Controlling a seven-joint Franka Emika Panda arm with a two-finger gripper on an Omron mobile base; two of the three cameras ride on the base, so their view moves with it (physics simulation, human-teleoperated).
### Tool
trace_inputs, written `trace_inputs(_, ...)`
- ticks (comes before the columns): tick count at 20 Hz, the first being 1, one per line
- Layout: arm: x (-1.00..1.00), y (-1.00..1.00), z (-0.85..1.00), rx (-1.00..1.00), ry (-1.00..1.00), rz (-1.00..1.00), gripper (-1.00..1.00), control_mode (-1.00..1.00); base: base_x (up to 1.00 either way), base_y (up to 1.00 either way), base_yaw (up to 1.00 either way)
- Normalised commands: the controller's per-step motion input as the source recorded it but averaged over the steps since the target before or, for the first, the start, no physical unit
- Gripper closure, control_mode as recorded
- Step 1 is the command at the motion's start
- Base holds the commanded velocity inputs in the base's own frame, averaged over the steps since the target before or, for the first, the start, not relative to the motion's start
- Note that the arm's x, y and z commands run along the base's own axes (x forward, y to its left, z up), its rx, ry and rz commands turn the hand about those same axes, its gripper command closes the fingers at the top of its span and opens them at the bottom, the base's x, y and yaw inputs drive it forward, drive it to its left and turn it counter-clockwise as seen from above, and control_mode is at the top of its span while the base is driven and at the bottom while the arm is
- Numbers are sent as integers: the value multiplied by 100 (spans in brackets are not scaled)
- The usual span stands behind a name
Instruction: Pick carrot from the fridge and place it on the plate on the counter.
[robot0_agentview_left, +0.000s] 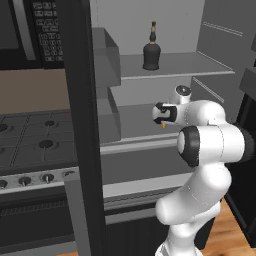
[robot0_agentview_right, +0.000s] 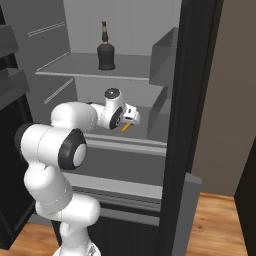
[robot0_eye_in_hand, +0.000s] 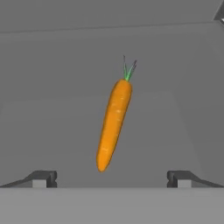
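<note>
carrot: 1 | bottle: 1 | fridge: 1 | stovetop: 1

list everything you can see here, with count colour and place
carrot: one, orange with green top, lying on the fridge's middle shelf, below the hand
bottle: one, dark, upright on the upper shelf
fridge: one, dark frame, light grey inside, door open
stovetop: one, grey with knobs, left of the fridge
floor: wood, beneath
arm: one, white with dark joints, reaching into the fridge
hand: one, open over the carrot, not touching it
</note>
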Motion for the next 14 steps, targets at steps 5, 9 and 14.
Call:
trace_inputs(5,33,0,-15,0,0,0,-100,-100,0,0,0)
trace_inputs(9,33,0,-13,0,0,0,-100,-100,0,0,0)
trace_inputs(14,28,0,-14,0,0,0,-100,-100,0,0,0)
